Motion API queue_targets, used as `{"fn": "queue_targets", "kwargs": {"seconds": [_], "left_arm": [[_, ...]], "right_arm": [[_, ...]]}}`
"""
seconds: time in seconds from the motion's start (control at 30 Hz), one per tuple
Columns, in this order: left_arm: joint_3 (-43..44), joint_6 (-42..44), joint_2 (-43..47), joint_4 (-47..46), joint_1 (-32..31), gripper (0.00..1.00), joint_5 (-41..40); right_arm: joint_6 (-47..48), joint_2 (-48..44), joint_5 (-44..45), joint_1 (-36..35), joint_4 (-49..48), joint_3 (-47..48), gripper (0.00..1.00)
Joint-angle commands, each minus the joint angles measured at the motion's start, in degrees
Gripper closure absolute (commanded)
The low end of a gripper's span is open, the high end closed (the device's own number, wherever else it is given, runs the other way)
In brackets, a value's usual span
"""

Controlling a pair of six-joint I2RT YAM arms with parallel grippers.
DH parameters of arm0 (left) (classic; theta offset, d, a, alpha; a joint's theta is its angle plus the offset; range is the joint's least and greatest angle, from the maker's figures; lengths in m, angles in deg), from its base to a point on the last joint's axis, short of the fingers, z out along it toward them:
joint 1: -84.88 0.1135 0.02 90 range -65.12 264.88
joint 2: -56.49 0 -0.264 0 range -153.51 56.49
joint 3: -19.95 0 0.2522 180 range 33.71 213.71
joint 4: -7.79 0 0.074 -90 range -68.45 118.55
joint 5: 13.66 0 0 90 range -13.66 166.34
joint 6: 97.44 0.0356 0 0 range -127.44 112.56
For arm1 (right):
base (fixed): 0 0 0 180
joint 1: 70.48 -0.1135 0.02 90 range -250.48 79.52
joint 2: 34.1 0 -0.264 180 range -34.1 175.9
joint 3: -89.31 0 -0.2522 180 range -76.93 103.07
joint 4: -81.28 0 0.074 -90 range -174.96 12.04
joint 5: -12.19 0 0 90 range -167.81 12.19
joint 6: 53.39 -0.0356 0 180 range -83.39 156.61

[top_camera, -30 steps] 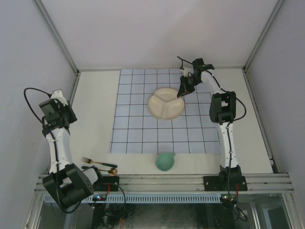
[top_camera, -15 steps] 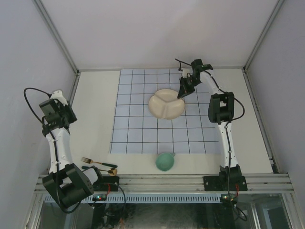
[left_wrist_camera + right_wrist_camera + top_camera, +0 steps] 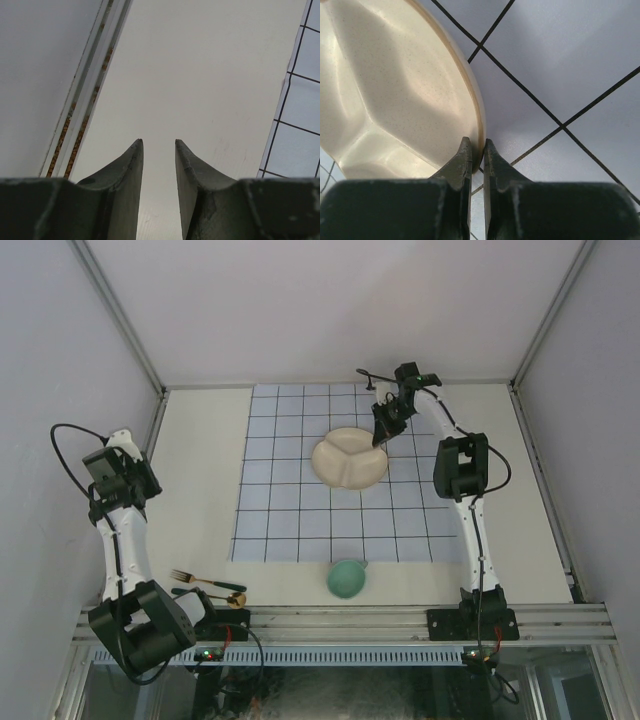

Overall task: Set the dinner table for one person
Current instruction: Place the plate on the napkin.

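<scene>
A cream divided plate (image 3: 350, 460) lies on the pale-blue grid cloth (image 3: 300, 510), which is spread on the cream-white dinner table (image 3: 200, 470). My right gripper (image 3: 379, 437) is shut on the plate's far right rim; in the right wrist view the rim (image 3: 479, 125) sits pinched between the two fingers (image 3: 477, 142). My left gripper (image 3: 158, 142) is open and empty, held above the bare table at the left, near the left wall rail. A green cup (image 3: 346, 579) stands near the front edge. A gold fork (image 3: 205, 581) and spoon (image 3: 215, 595) with green handles lie at the front left.
An aluminium rail (image 3: 85, 95) runs along the table's left edge. The enclosure walls close in the table at the back and both sides. The arm bases stand on the front rail (image 3: 340, 620).
My right gripper, holding the plate rim, has come down slightly, and the plate has moved a little with it. The left arm has barely moved.
</scene>
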Motion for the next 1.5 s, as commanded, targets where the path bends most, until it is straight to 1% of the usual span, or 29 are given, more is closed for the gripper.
{"fn": "queue_targets", "kwargs": {"seconds": [0.0, 0.17, 0.33, 1.13, 1.4, 1.43, 1.47], "left_arm": [[-0.7, -0.4, 0.1, -1.8, 0.3, 0.64, -0.3], [-0.9, -0.4, 0.0, -1.9, 0.3, 0.64, -0.4], [-0.9, -0.3, -0.1, -1.9, 0.3, 0.64, -0.4], [-1.0, -0.4, -0.3, -2.1, 0.4, 0.64, -0.2], [-1.0, -0.4, -0.3, -2.1, 0.4, 0.64, -0.1], [-1.0, -0.4, -0.2, -2.0, 0.3, 0.64, -0.1], [-1.0, -0.4, -0.1, -2.0, 0.3, 0.64, -0.2]], "right_arm": [[9.5, -3.5, 8.6, -1.5, -4.7, 1.0, 1.0], [11.2, -3.2, 12.0, -3.1, -7.3, 0.3, 1.0], [11.6, -2.7, 13.2, -4.0, -8.2, 0.4, 1.0], [12.1, -3.5, 13.1, -6.2, -8.8, -0.6, 1.0], [11.7, -5.5, 13.8, -6.2, -9.9, -4.0, 1.0], [11.2, -6.0, 13.7, -6.1, -10.1, -4.6, 0.89], [10.7, -6.9, 13.1, -5.9, -10.5, -5.4, 0.73]]}}
